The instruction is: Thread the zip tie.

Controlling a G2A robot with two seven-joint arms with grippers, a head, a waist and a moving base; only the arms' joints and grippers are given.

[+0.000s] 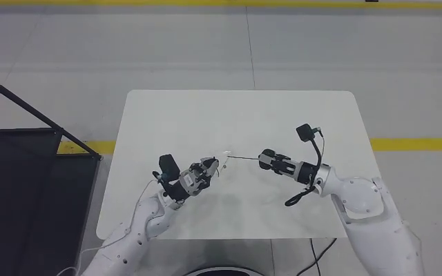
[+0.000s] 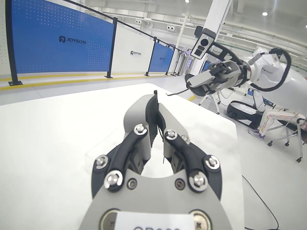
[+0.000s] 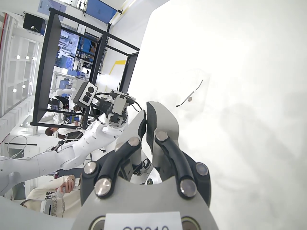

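- The left gripper [image 2: 156, 104] has smooth pale grey finger shells carried on curved black links, fixed with bright round screws; its jaws are pressed together, the rough black pads pinching the zip tie [image 2: 156, 94]
- The zip tie is a thin, flat strip of black plastic: a short squared end stands up past the left fingertips, and a hair-thin length hangs out below the pads, above the surface [image 1: 276, 117]
- The right gripper [image 3: 146, 111] is of the same grey and black make, and its jaws are pressed together as well; in the left wrist view a slim black strip comes out from between them, bowing slightly, with its free end pointing towards the left gripper, near it but apart
- In the top view a fine dark line runs between the two grippers, which face each other tip to tip over the near half of the surface; whether the strips in the two sets of jaws are one tie or two I cannot tell
- The surface is a matte white rectangular slab with rounded corners
- Beyond its far edge lies the floor [image 1: 207, 48], smooth and pale grey with faint straight seams, crossed by a yellow stripe [image 1: 407, 143] that passes behind the surface
- Off the robot's left side stands a dark panel [image 1: 34, 179], flat and dull, edged by a slim black tubular frame
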